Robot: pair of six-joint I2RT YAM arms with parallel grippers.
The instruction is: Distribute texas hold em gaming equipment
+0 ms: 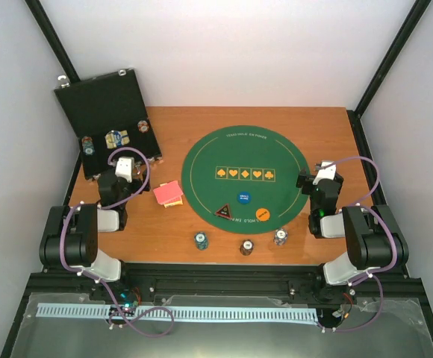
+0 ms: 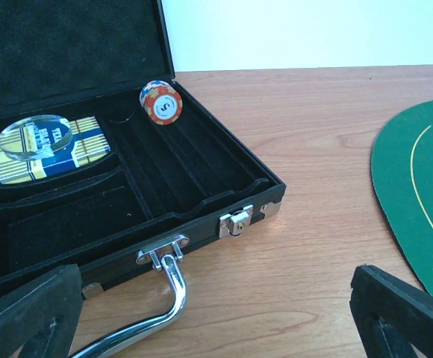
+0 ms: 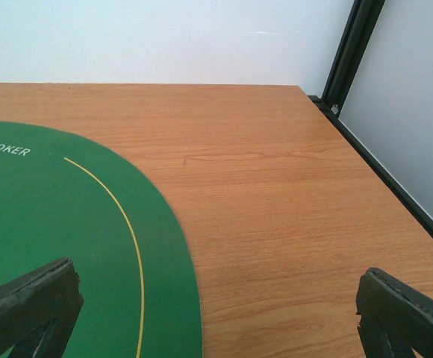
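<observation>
Red-backed playing cards (image 1: 168, 194) lie on the table between the open black case (image 1: 101, 112) and the green mat (image 1: 245, 160). On the mat sit a blue button (image 1: 244, 198), an orange button (image 1: 262, 215) and a black red-edged triangle marker (image 1: 225, 212). Three chip stacks (image 1: 200, 240) (image 1: 245, 247) (image 1: 280, 237) stand along the mat's near edge. A red striped chip stack (image 2: 161, 103) rests inside the case. My left gripper (image 2: 216, 317) is open over the case handle (image 2: 164, 298), holding nothing. My right gripper (image 3: 216, 313) is open and empty over the mat's right edge (image 3: 164, 246).
The case also holds a clear round disc on a blue card box (image 2: 33, 142) and another chip stack (image 1: 88, 145). Its raised lid (image 1: 97, 93) leans toward the back left. Black frame posts (image 3: 354, 45) stand at the table's far corners.
</observation>
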